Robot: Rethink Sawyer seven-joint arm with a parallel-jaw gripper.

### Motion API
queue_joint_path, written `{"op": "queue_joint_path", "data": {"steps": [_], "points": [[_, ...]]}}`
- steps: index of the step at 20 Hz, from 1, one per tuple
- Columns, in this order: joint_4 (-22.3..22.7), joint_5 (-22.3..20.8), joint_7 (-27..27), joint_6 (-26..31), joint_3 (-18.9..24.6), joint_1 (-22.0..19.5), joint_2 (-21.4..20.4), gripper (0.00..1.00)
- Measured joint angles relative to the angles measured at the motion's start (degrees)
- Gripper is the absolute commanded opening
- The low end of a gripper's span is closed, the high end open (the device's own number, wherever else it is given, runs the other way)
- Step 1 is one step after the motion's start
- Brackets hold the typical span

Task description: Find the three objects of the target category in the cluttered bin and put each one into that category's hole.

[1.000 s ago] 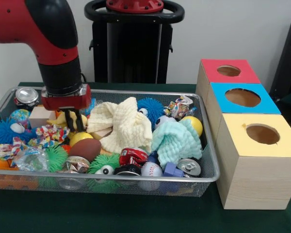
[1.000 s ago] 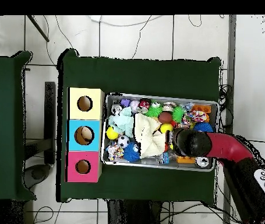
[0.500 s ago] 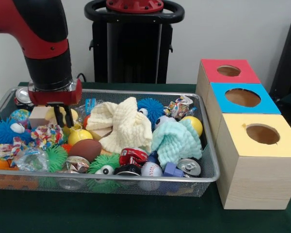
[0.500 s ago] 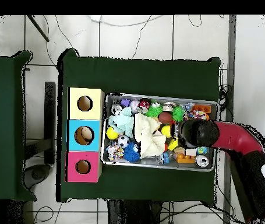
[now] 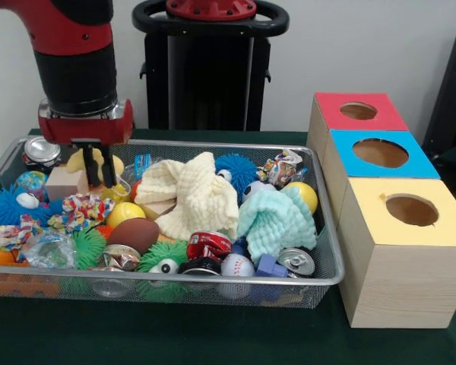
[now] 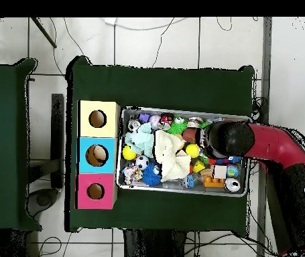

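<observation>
At the left of the front view, the gripper (image 5: pixel 96 173) hangs over the far left part of the bin (image 5: pixel 213 281), its fingers (image 5: pixel 107 169) slightly spread, holding a yellow toy. On the green bench (image 5: pixel 175 334), three wooden boxes (image 5: pixel 399 258) stand right of the bin.

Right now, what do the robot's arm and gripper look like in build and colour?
The arm is thick and round: glossy red shell above, a black cylindrical wrist section below. Beneath that sits a silver collar over a red rectangular block. The gripper has two thin black fingers. From overhead, a light grey panel with dark buttons shows on the arm. No loose cables visible on the arm.
</observation>
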Motion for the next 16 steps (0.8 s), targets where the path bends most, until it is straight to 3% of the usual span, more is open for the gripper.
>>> {"op": "queue_joint_path", "data": {"steps": [6, 16], "points": [[0.0, 2.2, 0.0, 0.0, -0.4, 2.6, -2.6, 0.0], [5.3, 6.2, 0.4, -0.4, -3.8, 8.7, -8.7, 0.0]]}}
